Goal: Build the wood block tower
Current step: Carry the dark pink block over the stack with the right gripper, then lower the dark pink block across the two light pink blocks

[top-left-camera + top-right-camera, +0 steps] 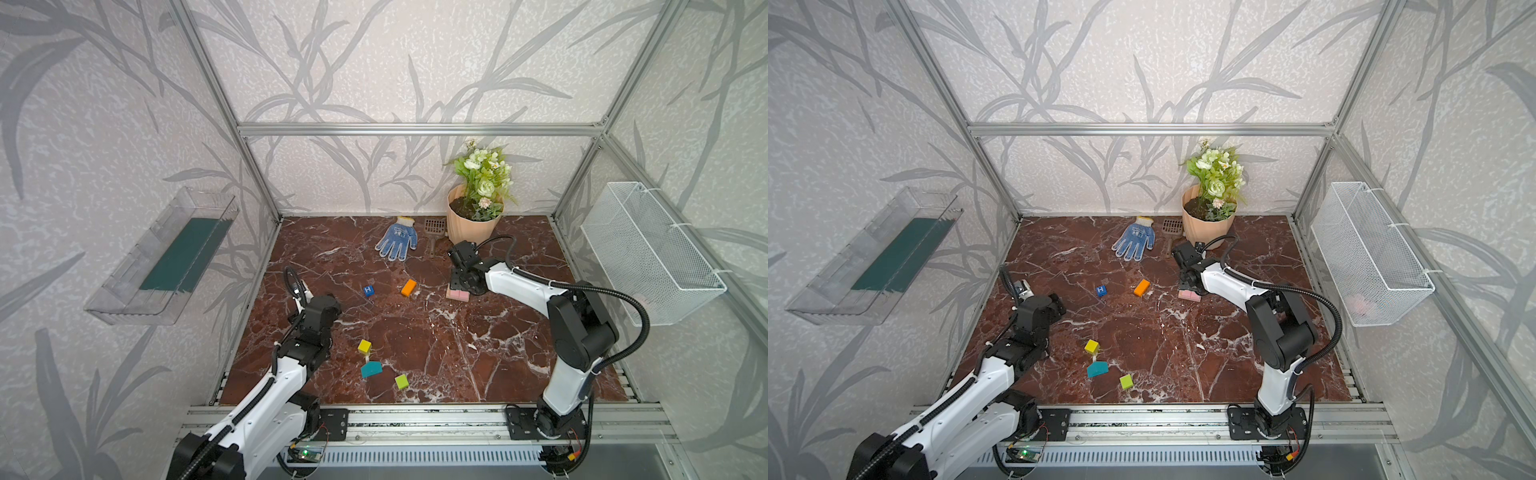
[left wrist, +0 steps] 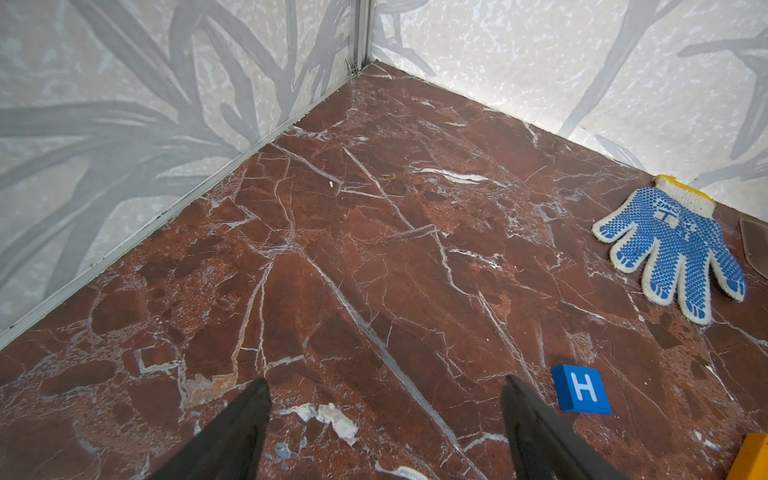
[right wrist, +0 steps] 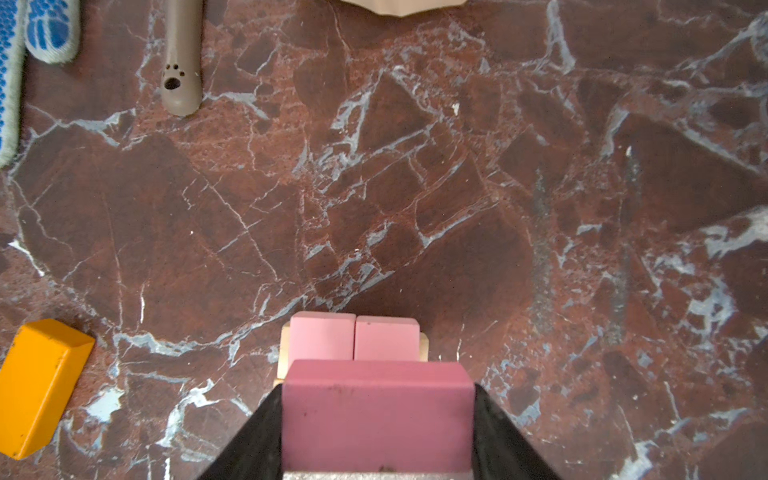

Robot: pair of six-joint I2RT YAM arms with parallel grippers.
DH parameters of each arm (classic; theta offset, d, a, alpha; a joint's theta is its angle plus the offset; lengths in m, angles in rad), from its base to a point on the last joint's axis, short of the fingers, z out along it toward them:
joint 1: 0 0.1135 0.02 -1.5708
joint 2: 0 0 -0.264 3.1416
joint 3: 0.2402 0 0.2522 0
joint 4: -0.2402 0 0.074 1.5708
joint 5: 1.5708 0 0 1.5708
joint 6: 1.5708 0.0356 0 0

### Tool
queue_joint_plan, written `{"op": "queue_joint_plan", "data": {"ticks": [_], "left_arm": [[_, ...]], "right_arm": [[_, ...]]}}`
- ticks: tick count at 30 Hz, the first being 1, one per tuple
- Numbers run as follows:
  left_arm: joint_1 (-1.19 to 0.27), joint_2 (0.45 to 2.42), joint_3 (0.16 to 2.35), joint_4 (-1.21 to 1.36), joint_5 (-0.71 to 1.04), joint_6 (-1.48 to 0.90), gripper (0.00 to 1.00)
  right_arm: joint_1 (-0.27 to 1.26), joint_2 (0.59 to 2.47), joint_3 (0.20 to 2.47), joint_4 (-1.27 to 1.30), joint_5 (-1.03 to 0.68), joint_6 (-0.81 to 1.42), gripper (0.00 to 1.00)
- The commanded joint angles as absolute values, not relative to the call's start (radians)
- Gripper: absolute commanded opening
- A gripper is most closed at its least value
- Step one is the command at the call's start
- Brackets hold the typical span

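Note:
The wood block tower [image 1: 457, 295] [image 1: 1190, 296] is a tan base [image 3: 284, 353] carrying two pale pink blocks [image 3: 353, 338] side by side. My right gripper [image 3: 377, 388] is shut on a darker pink oblong [image 3: 376, 415], held crosswise over the near part of that layer. Whether it touches I cannot tell. Loose wood blocks lie on the marble: an orange oblong [image 1: 409, 287] [image 3: 39, 386], a blue "H" cube [image 1: 368, 290] [image 2: 582, 388], a yellow cube [image 1: 364, 346], a teal piece [image 1: 371, 369] and a lime cube [image 1: 402, 381]. My left gripper [image 2: 384, 382] hangs open and empty, left of the "H" cube.
A blue-dotted glove [image 1: 397, 239], a brown scoop [image 1: 434, 232] and a peach flowerpot [image 1: 471, 226] stand along the back, close behind the right arm. A wire basket [image 1: 648, 249] hangs on the right wall and a clear tray [image 1: 166, 257] on the left wall.

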State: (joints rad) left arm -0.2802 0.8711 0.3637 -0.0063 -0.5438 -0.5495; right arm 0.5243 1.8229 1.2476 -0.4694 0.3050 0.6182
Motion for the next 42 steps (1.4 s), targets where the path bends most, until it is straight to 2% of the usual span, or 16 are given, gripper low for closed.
{"op": "queue_joint_plan", "data": {"ticks": [1,42], "left_arm": [[-0.278,0.867,0.367,0.002,-0.549,-0.549,0.86],[-0.278,0.871,0.369,0.002,-0.551,-0.551,0.86]], "right_arm": [[0.522,1.841,1.28,-0.495,0.299,0.612,0.4],[0.517,1.928,1.346,-0.52,0.31,0.617,0.41]]}}
